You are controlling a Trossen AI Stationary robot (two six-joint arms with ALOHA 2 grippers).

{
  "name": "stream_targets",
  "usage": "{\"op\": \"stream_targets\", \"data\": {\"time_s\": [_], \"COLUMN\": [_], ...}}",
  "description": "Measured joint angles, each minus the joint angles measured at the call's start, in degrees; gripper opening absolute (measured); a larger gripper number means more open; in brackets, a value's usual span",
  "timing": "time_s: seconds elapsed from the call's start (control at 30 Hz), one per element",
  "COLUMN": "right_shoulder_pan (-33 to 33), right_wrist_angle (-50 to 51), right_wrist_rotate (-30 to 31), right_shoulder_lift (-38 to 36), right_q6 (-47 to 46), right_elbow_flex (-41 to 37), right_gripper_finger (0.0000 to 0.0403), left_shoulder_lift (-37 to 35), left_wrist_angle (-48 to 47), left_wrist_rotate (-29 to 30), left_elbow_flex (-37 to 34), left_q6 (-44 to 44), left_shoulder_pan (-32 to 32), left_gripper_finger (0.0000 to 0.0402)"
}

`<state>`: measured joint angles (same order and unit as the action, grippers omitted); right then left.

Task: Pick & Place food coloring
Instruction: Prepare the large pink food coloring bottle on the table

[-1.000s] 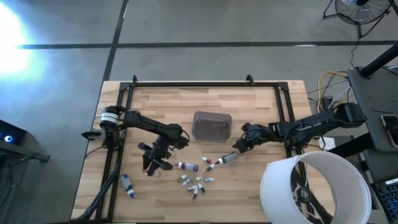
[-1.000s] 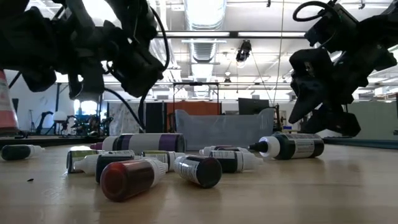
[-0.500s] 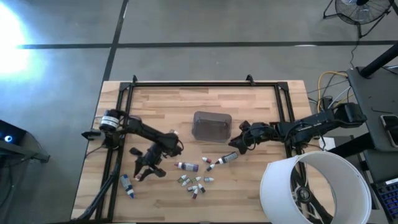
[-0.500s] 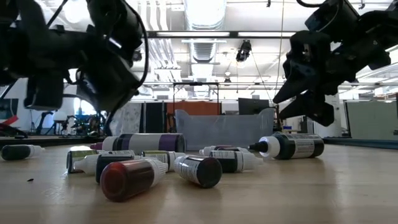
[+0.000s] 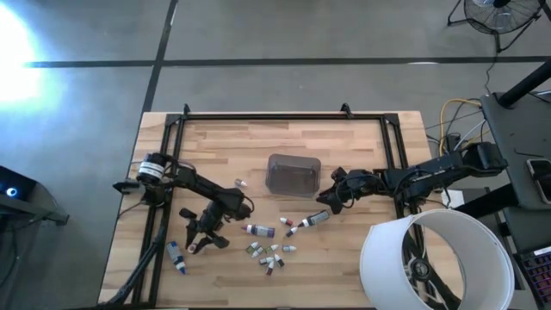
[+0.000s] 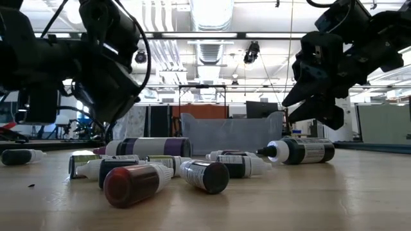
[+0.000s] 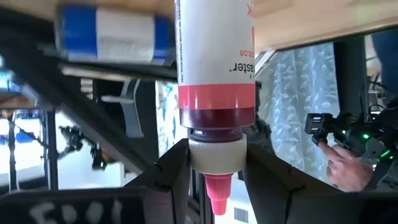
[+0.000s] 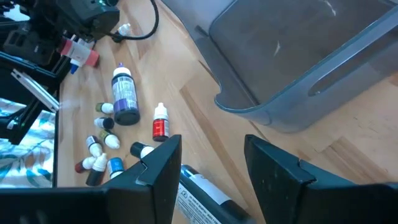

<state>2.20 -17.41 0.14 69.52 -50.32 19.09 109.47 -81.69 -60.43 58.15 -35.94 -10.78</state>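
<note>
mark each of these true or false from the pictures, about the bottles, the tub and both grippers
1. The left gripper holds a red dropper bottle by its neck. True.
2. The grey tub is full of bottles. False: the right wrist view shows it empty.
3. A blue bottle lies alone near the table's left edge, apart from the main cluster. True.
4. The right gripper grips a purple bottle. False: its jaws are open and hold nothing; it hovers near the tub.
5. The purple bottle lies on its side on the table. True.
</note>
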Motion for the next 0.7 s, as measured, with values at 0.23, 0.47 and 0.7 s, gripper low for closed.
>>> {"op": "stream_targets", "data": {"time_s": [0.23, 0.47, 0.7], "right_shoulder_pan": [0.0, 0.0, 0.0], "right_wrist_angle": [0.0, -0.02, -0.02], "right_wrist_rotate": [-0.15, -0.15, -0.17], "right_shoulder_lift": [0.0, 0.0, 0.0], "right_q6": [-0.18, 0.08, 1.05], "right_elbow_flex": [0.0, 0.0, 0.0], "right_gripper_finger": [0.0169, 0.0169, 0.0169], "left_shoulder_lift": [-0.02, -0.03, -0.11], "left_wrist_angle": [4.48, 5.01, 4.7], "left_wrist_rotate": [-0.16, 1.77, 3.58], "left_elbow_flex": [-0.07, -0.09, -0.09], "left_q6": [-3.61, -3.01, -2.44], "left_shoulder_pan": [-0.87, -1.1, -1.12], "left_gripper_finger": [0.0116, 0.0117, 0.0117]}}
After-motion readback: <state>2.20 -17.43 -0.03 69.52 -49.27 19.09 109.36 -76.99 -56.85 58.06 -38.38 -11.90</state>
